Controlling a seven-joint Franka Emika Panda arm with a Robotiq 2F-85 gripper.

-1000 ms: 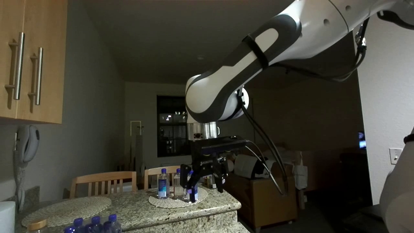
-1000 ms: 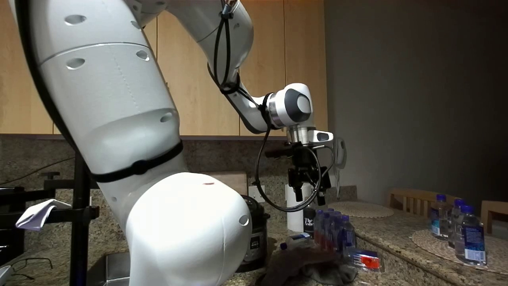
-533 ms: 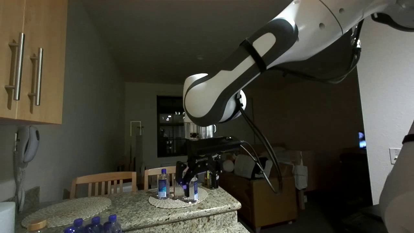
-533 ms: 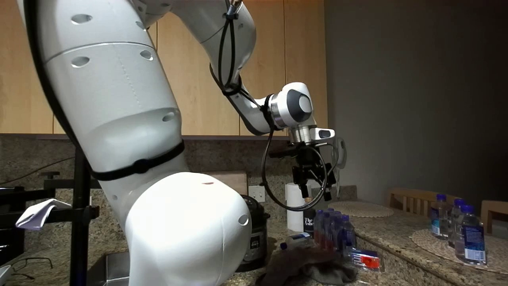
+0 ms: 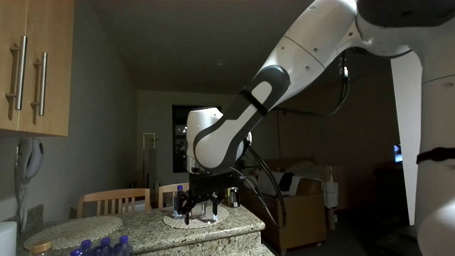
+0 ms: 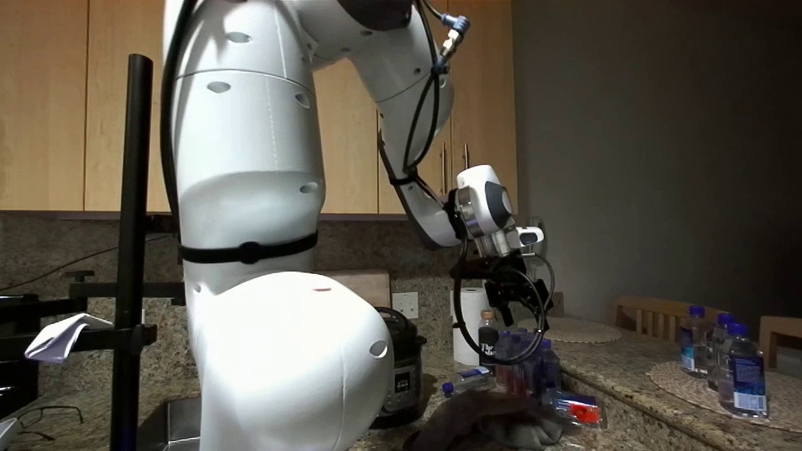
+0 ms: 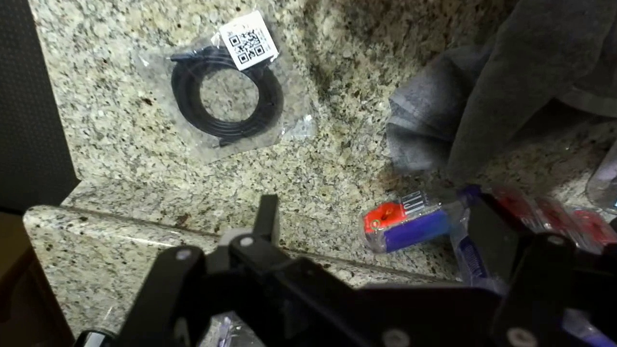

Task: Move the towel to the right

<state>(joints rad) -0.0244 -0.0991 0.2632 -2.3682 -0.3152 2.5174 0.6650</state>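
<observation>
Towel [image 7: 525, 62]: grey and rumpled on the bench [image 7: 337, 159], upper right in our wrist view, apart from the claw [image 5: 201, 217].
Claw: spread wide, grasping nothing; we judge this to be the reach, with the pinch not yet made.
Fold [image 7: 491, 106]: here's our target! We want to slide across, straddle it, sink until the fingers [image 7: 265, 217] nearly brush the bench, then squeeze. The towel is dark and partly out of sight, so the best place to bite is our guess.
Packet [image 7: 409, 221]: red and blue, just beside the towel; we keep it out of the pinch.
Bottles [image 6: 532, 373]: near, so we lift before carrying right, lest trailing cloth topple one.
Arm [image 5: 263, 91]: reaching out and downward in both exterior views, claw at the low end, fingers aimed down with a slight lean.
</observation>
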